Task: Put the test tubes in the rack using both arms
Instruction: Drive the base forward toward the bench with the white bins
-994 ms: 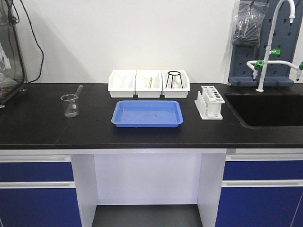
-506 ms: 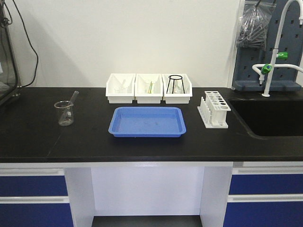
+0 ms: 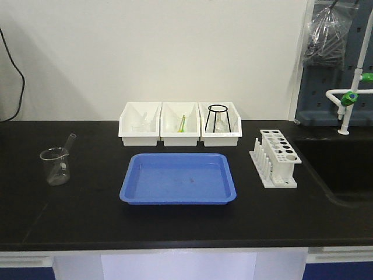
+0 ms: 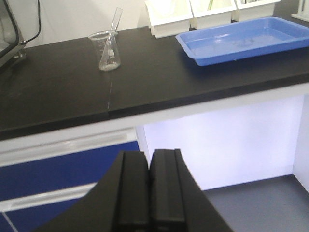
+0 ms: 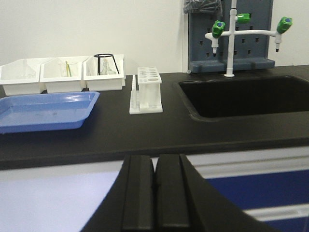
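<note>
While the black left gripper (image 4: 148, 193) and right gripper (image 5: 154, 193) sit closed and empty, the white holed plastic rack (image 3: 274, 158) stands near the blue rectangular tray (image 3: 178, 178).

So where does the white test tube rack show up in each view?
Front-facing: right of centre, rack just right of the blue tray.
Left wrist: partly in it, cut off at the upper right edge, beyond the blue tray.
Right wrist: centre, right of the blue tray.
Shared landmark: blue tray.

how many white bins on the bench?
3, in a row at the back, behind the blue tray: left bin, middle bin, right bin. None look hidden.
</note>
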